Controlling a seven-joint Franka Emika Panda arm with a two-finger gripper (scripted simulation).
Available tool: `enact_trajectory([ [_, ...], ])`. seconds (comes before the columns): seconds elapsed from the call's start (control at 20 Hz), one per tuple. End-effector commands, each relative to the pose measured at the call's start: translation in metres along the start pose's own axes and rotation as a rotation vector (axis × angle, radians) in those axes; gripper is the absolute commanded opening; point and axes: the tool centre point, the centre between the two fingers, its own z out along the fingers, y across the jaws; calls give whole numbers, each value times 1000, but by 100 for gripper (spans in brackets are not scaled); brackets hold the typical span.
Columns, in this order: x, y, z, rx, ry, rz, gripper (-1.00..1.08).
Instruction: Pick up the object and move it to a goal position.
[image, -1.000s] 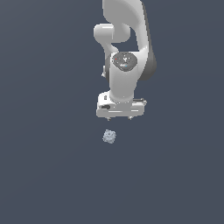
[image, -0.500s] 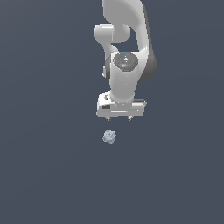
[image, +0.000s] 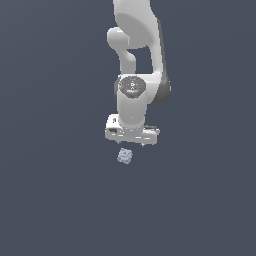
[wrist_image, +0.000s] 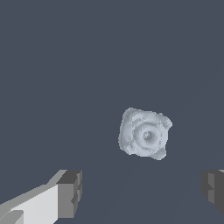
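The object (image: 125, 156) is a small pale grey-blue bumpy lump lying on the dark grey surface, just below the white hand in the exterior view. In the wrist view the object (wrist_image: 145, 133) shows a round dimple in its middle. My gripper (image: 132, 141) hangs above and slightly behind it, apart from it. In the wrist view my gripper (wrist_image: 142, 192) is open and empty, with one dark finger pad (wrist_image: 70, 194) and the other at the frame's edge (wrist_image: 214, 190). The object lies beyond the gap between the fingers, not within it.
The white arm (image: 137, 60) rises straight up out of the exterior view. A plain dark grey surface (image: 55, 190) fills all else in both views.
The gripper has come down slightly toward the object. The object has not moved.
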Motion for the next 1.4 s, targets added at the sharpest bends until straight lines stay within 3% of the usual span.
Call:
enact_trajectory([
  [0.0, 6, 8, 13, 2, 5, 65, 100],
  [0.45, 16, 23, 38, 4, 17, 188, 100],
  [0.75, 15, 24, 42, 4, 16, 186, 100],
  [1.35, 16, 24, 88, 4, 17, 192, 100],
])
